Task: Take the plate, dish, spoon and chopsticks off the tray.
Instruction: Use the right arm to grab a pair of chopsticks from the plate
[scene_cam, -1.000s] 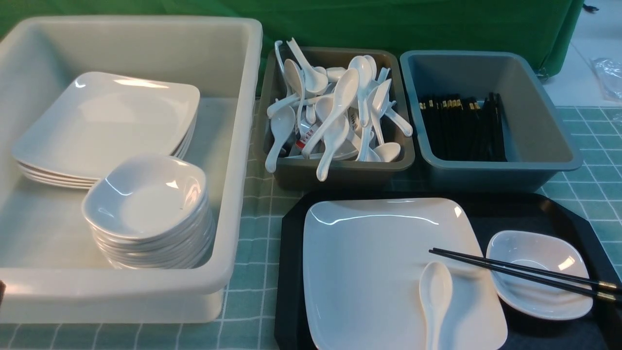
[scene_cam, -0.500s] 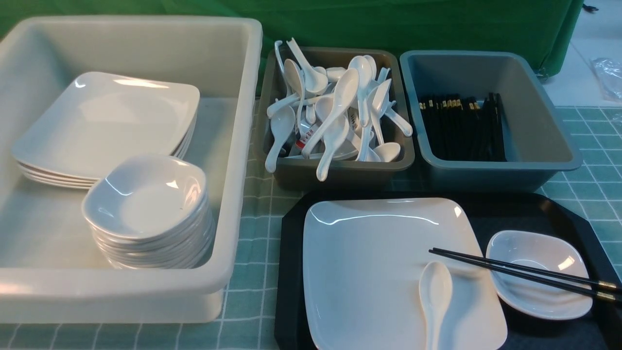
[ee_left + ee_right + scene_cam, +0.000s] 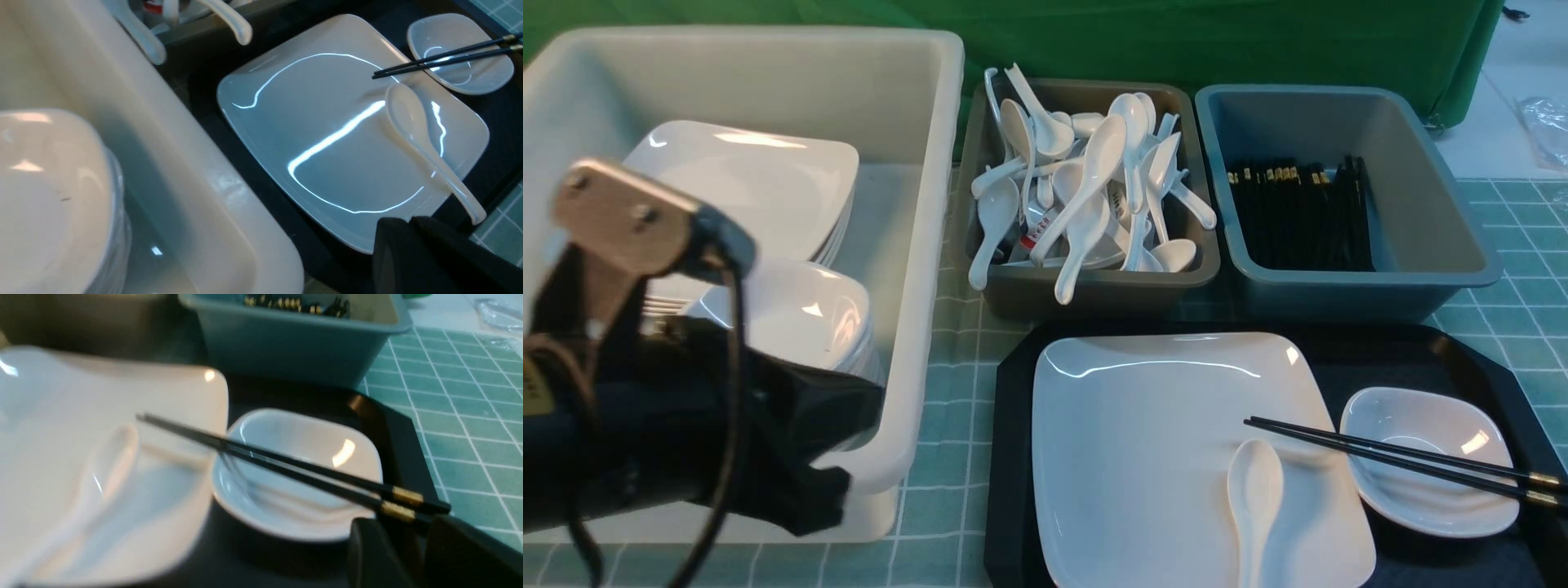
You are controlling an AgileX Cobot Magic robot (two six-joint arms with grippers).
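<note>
Front view, items from left to right:

- Left arm [image 3: 686,425]: black, in front of the near wall of the white tub [image 3: 923,245]. The tub holds stacked plates [image 3: 760,180] and stacked dishes [image 3: 809,314].
- Brown-grey tub [image 3: 1094,282]: heaped with white spoons.
- Blue-grey tub [image 3: 1339,286]: holds black chopsticks laid side by side.
- Tray [image 3: 1009,457]: black, on the checked tabletop [image 3: 947,425], just in front of the two smaller tubs.
- Plate [image 3: 1143,457]: on the left of the tray.
- Spoon [image 3: 1254,498]: lies on the plate, bowl pointing away.
- Chopsticks [image 3: 1405,461]: tips on the plate, shafts across the dish [image 3: 1437,510], which sits on the right of the tray.

Step in hand: all four pieces are on the tray, so nothing is cleared yet. This looks like the approach for the first pick.

Left wrist view only:
- Left gripper [image 3: 410,224]: pressed together, empty, by the white tub's near right corner.
- The spoon's handle pokes out past the plate's rim.

Right wrist view only:
- Right gripper [image 3: 416,535]: absent from the front view. Its fingers are parted with nothing between them, just beside the gold-banded ends of the chopsticks.

Next move, as judged: bring the right gripper round both sticks near the bands, pinch them as a pair and lift clear of the dish. The sticks bridge the plate and the dish, so they likely go first.
</note>
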